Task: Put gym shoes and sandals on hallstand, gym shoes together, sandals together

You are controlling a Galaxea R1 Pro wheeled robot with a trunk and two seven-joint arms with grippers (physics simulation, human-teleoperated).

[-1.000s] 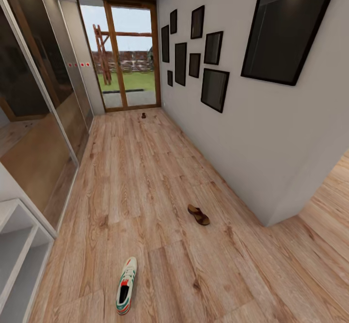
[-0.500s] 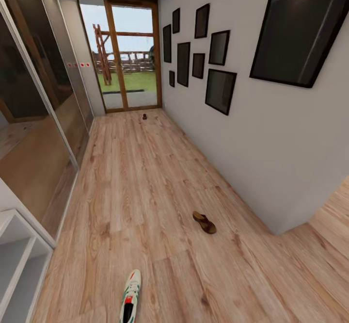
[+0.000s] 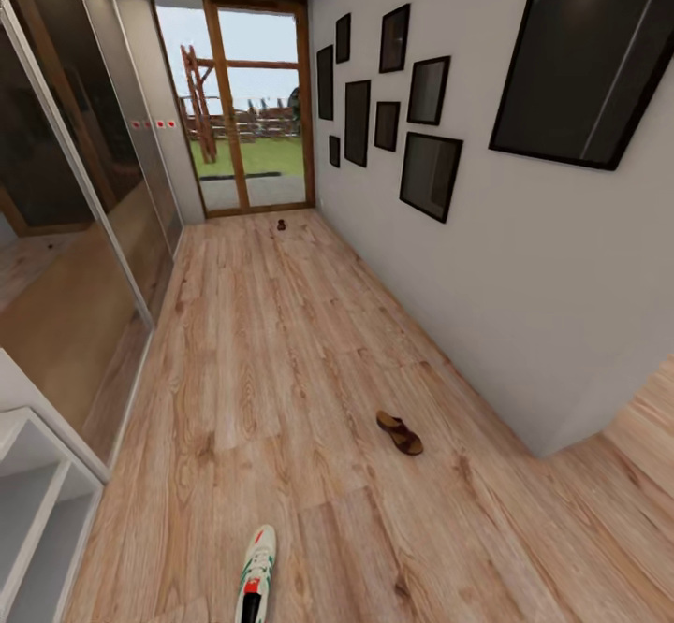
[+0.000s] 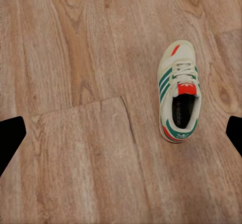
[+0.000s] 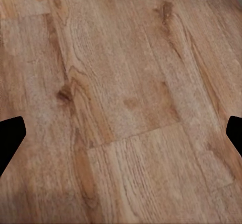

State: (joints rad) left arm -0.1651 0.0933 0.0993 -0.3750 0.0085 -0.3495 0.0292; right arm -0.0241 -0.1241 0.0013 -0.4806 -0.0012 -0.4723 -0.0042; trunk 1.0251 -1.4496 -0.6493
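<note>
1. We look down a corridor whose floor (image 3: 281, 361) is light brown wood-grain planking, running to a glazed door (image 3: 248, 99) at the far end.
2. At our left stand mirrored sliding panels (image 3: 65, 230); at our right, a pale wall bears dark picture frames (image 3: 431, 174).
3. The hallstand (image 3: 33, 492) occupies the lower left corner of the head view: pale grey-white, with open shelves; no shoe shows on the part we see.
4. One gym shoe (image 3: 256, 573) lies on the floor at the bottom edge of the head view, partly cut off; the left wrist view shows it whole (image 4: 179, 98), upright on its sole, cream-white with teal stripes and red-orange patches.
5. One sandal (image 3: 400, 433) lies on the floor near the right wall, well apart from the gym shoe.
6. A second small dark object (image 3: 281, 224) sits on the floor by the door; we cannot tell what it is.
7. In each wrist view we see dark fingertips at the two side edges, left (image 4: 11, 138) and right (image 5: 11, 135), set wide apart: both pairs of jaws stand open and hold nothing.
</note>
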